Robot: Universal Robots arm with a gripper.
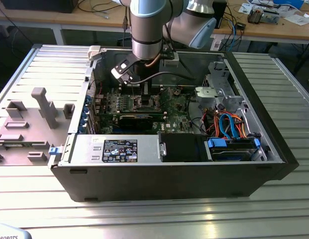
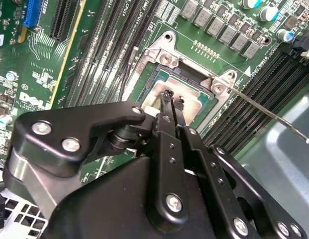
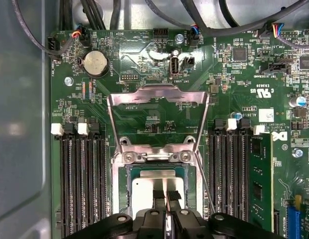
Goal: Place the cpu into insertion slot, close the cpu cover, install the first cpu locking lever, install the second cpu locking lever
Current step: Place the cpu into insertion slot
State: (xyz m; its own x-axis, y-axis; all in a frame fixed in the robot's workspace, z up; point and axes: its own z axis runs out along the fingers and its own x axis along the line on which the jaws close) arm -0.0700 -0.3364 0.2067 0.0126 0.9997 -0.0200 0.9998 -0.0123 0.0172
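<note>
The cpu (image 3: pixel 150 190) lies flat in the insertion slot (image 3: pixel 125 191), its silver top showing between the slot's dark rims; it appears again in the second wrist view (image 2: pixel 190 103). The cpu cover (image 3: pixel 158 94) stands swung open behind the slot, hinged at two screws. A thin locking lever (image 2: pixel 273 118) sticks out free from the socket's corner. My gripper (image 3: pixel 166 197) hangs right over the cpu with its black fingers (image 2: pixel 167 102) drawn together and nothing between them. In the exterior view the arm reaches down into the case over the socket (image 1: pixel 144 102).
Long black memory slots (image 3: pixel 79 179) flank the socket on both sides. The green motherboard (image 3: pixel 244 74) sits inside an open computer case (image 1: pixel 164 174) on a ribbed metal table. Cables and drive bays (image 1: pixel 229 129) fill the exterior view's right; grey fixtures (image 1: pixel 42 107) stand at its left.
</note>
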